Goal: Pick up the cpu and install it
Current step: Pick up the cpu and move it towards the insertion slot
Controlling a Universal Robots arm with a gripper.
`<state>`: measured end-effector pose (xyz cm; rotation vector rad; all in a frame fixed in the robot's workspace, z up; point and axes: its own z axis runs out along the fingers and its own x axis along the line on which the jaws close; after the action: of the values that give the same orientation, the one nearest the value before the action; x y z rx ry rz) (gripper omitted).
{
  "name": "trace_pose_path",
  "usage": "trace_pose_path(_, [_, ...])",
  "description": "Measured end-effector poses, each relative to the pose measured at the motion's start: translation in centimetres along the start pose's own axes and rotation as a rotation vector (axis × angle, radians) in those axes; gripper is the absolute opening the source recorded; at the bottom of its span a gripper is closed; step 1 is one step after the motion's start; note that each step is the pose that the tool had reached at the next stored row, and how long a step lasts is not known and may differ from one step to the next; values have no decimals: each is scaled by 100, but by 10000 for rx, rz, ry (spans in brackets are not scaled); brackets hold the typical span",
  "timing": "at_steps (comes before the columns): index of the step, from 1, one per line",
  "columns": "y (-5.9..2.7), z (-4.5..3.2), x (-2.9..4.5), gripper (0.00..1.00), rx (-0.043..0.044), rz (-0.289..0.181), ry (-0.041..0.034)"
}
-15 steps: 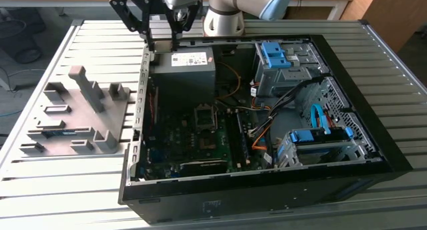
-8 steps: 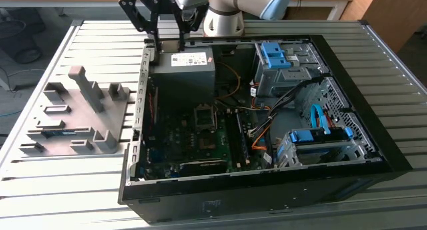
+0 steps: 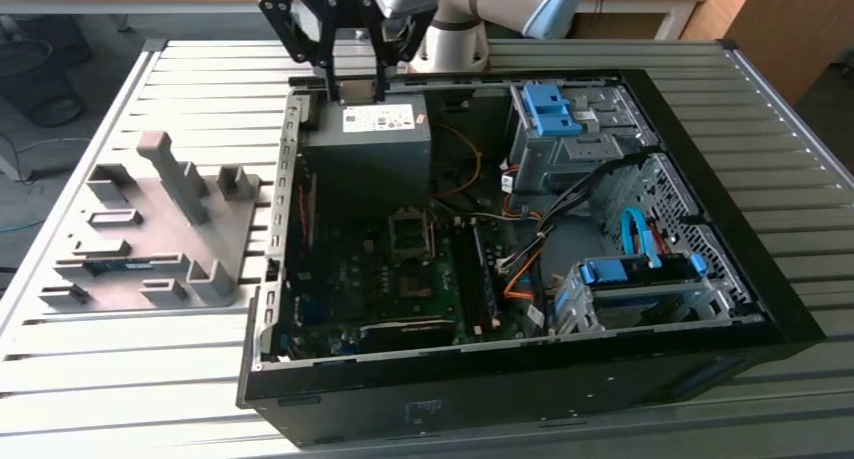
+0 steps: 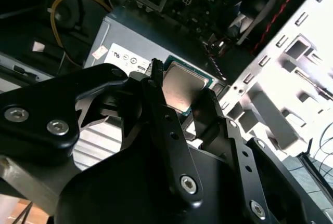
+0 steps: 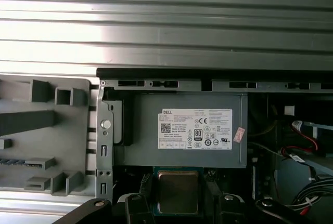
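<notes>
The computer case [image 3: 534,379] lies on the table [image 3: 774,109]. The tray [image 3: 147,229] lies beside the case, on the exterior view's left. The power supply [image 3: 367,144] sits inside the case's far end. Above it hangs the gripper [image 3: 351,74], clamping the chip [image 4: 183,86].

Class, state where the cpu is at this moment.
In both wrist views the cpu is clamped in the gripper, hovering close over the grey box with the white label inside the open computer case.
</notes>
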<state>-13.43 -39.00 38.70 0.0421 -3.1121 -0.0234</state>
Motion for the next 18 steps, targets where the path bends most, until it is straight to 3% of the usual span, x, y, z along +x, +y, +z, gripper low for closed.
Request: trace_pose_path(18, [-11, -11, -395, 47, -1, 1, 23])
